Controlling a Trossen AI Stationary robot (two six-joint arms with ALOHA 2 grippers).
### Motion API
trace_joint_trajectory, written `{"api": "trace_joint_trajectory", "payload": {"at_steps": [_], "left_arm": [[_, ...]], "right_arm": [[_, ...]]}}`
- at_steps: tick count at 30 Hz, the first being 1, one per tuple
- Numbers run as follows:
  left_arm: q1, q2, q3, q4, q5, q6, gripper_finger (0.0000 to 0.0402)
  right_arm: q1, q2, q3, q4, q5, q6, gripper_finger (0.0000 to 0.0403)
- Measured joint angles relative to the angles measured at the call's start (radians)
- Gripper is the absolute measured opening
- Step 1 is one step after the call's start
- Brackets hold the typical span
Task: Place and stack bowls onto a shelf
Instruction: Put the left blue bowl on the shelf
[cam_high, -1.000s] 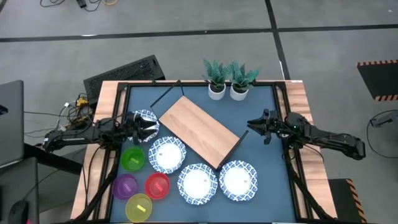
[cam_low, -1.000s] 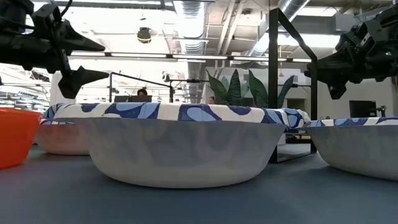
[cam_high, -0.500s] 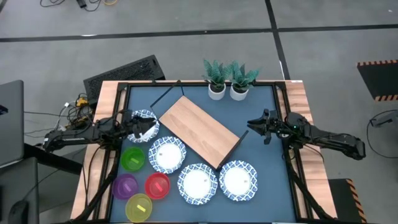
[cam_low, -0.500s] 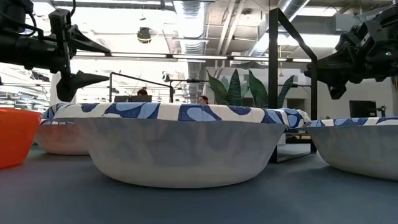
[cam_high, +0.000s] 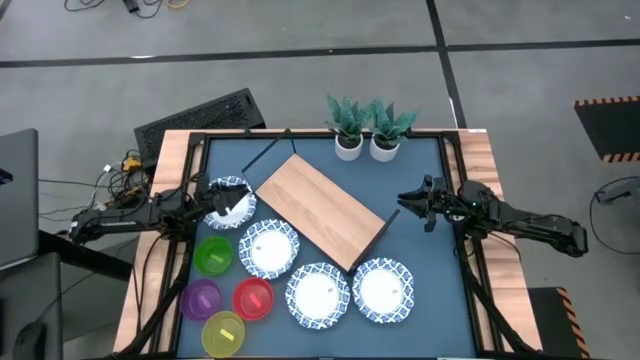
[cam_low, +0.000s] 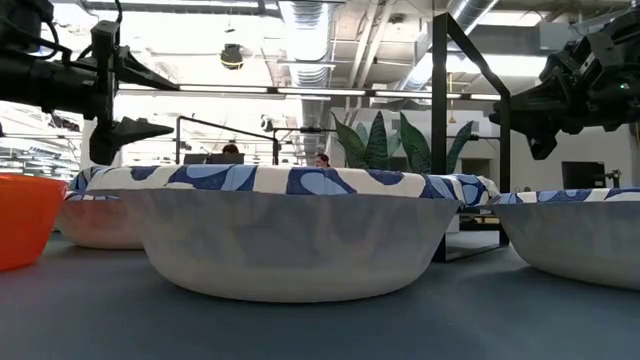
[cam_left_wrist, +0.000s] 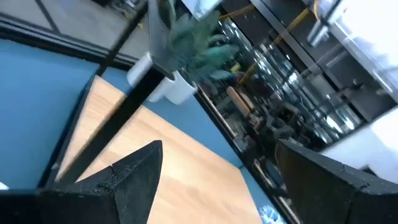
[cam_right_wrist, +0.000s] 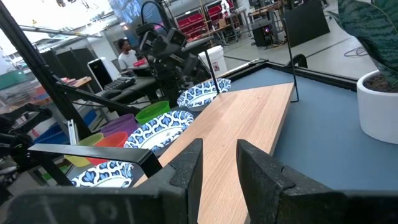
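The light-wood shelf (cam_high: 318, 210) lies slantwise in the middle of the table, with black wire frames at both ends. Four blue-rimmed white bowls rest on the tabletop: one (cam_high: 238, 192) by the shelf's left end, three (cam_high: 268, 248) (cam_high: 318, 293) (cam_high: 383, 290) along its near side. Green (cam_high: 213, 255), purple (cam_high: 201, 298), red (cam_high: 252, 297) and yellow (cam_high: 223, 333) bowls stand at the near left. My left gripper (cam_high: 220, 205) (cam_low: 165, 105) (cam_left_wrist: 217, 149) hovers open above the left bowl. My right gripper (cam_high: 402, 200) (cam_right_wrist: 219, 155) hangs by the shelf's right end, fingers a narrow gap apart.
Two small white plant pots (cam_high: 348, 145) (cam_high: 385, 147) stand at the far edge behind the shelf. A raised black rail (cam_high: 320, 135) frames the dark blue tabletop. Bare tabletop lies between the shelf's right end and the right rail (cam_high: 425, 160). People sit in the room beyond.
My left gripper has moved slightly toward the table's far edge, still over the left blue-rimmed bowl. The bowls and the shelf have stayed where they were.
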Motion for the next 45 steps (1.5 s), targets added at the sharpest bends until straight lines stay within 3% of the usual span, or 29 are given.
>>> {"api": "trace_joint_trajectory", "payload": {"at_steps": [4, 10, 16, 21, 30, 35, 39, 45], "left_arm": [[0.001, 0.0, 0.0, 0.03, -0.094, -0.003, 0.03], [-0.002, 0.001, 0.019, 0.26, 0.087, -0.035, 0.03], [-0.004, 0.026, 0.191, 0.227, 0.138, -0.03, 0.03], [-0.004, 0.183, 0.457, -0.079, 0.047, 0.015, 0.03], [0.035, 0.671, 1.016, -0.845, -0.052, 0.037, 0.03], [0.107, 0.91, 1.302, -1.269, -0.067, 0.183, 0.03], [0.201, 1.038, 1.418, -1.444, 0.032, 0.342, 0.03], [0.376, 1.107, 1.402, -1.497, 0.216, 0.559, 0.03]], "right_arm": [[0.0, 0.0, 0.0, 0.0, 0.0, 0.0, 0.0123], [0.0, 0.0, 0.0, 0.0, 0.0, 0.0, 0.0123], [0.0, 0.0, 0.0, 0.0, 0.0, 0.0, 0.0123], [0.0, 0.0, 0.0, 0.0, 0.0, 0.0, 0.0123], [0.0, 0.0, 0.0, 0.0, 0.0, 0.0, 0.0123], [0.0, 0.0, 0.0, 0.0, 0.0, 0.0, 0.0123], [0.0, 0.0, 0.0, 0.0, 0.0, 0.0, 0.0123], [0.0, 0.0, 0.0, 0.0, 0.0, 0.0, 0.0123]]}}
